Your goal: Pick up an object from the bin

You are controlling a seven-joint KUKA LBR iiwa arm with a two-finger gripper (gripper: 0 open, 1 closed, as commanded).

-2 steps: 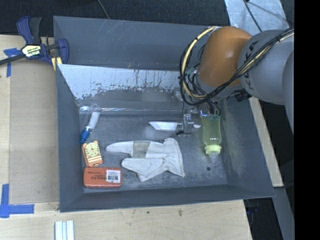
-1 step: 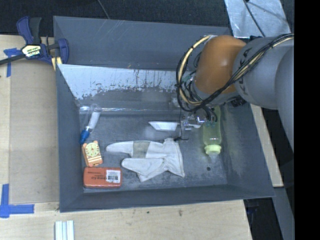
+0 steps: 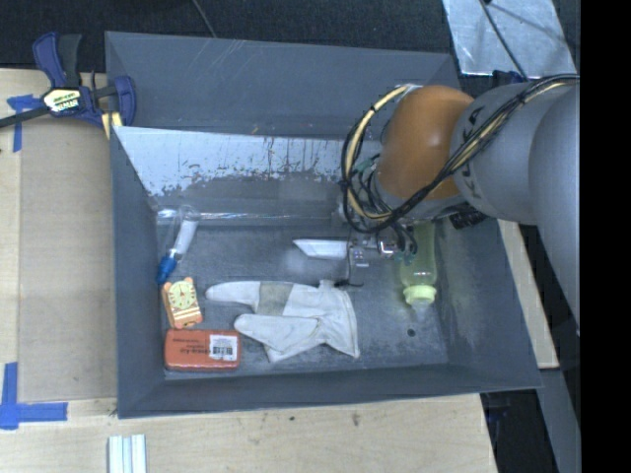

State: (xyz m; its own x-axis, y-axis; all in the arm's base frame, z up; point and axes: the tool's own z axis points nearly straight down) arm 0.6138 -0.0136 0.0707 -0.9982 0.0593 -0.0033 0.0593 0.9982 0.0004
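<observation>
Camera view shows a grey bin with a handful of loose things spread over its floor. Nearest, at the left, lies a flat orange box with a barcode label. Just right of it, a white glove sprawls across the middle of the floor. A small yellow block stands just beyond the box. The pincer hangs low at the glove's far right edge, close to the cloth or touching it. Whether it is apart or together I cannot tell. The glove looks the likeliest pick: it should be light, soft and limp, so it will probably droop and trail once lifted. A bunched fold or the thicker cuff end seems a surer hold than a single flat layer, which could slip free. Right of the pincer a pale green bottle lies on its side, cap toward the near wall; how full it is cannot be judged. Slightly farther, left of the pincer, sits a small white scrap. At the far left a clear tube with a blue tip rests just beyond the yellow block.
</observation>
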